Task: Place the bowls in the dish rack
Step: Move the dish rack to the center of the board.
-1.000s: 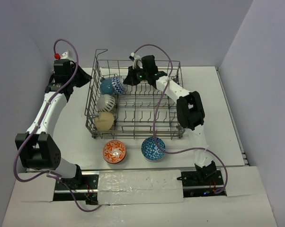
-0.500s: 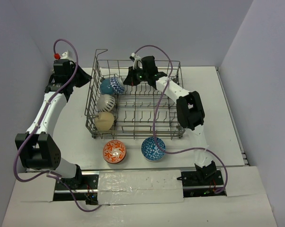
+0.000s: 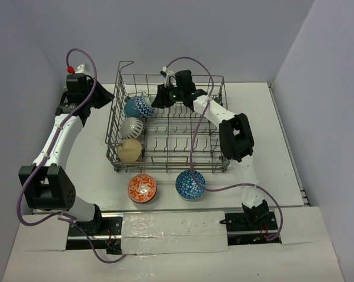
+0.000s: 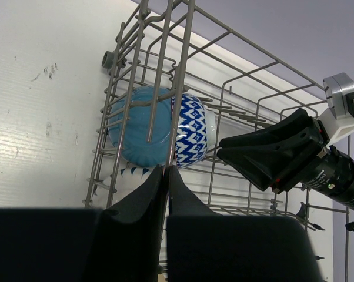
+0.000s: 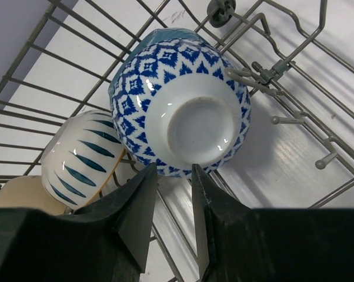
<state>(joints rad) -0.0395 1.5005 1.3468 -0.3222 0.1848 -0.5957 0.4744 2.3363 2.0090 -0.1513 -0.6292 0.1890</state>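
I've got the rack (image 3: 177, 141) sitting mid-counter (image 3: 283, 147). It's a grey rectangular wire basket w/ rows of thin upright tines and a raised loop handle (image 3: 126, 63) at the far-left corner.

Four bowls stand on edge along its left side, far to near:
- The diamond bowl (image 5: 183, 100) is glossy, w/ a blue-on-white diamond print outside, a plain white round foot and a smooth teal bowl to its left. Its mouth faces the left wall.
- The striped bowl (image 5: 77, 158) is white w/ dark blue tapered strokes.
- The cream bowl (image 3: 130, 150) is plain and matte-looking.

R claw (image 5: 173, 169) is released. Its two black wedge-shaped fingers stand a bit apart w/ a gap between them and grip nothing. The tips sit just beside the diamond bowl's foot, inside the rack.

L claw (image 4: 167, 170) is clenched, fingers pressed together. It's outside the rack w/ its tips right at a wire of the left wall. That wire is pinched.

Two more bowls sit mouth-up on the counter just in front of the rack's near wall. The orange bowl (image 3: 142, 188) has an orange-and-white pattern. The blue bowl (image 3: 190, 185), to its right, has a fine blue print.
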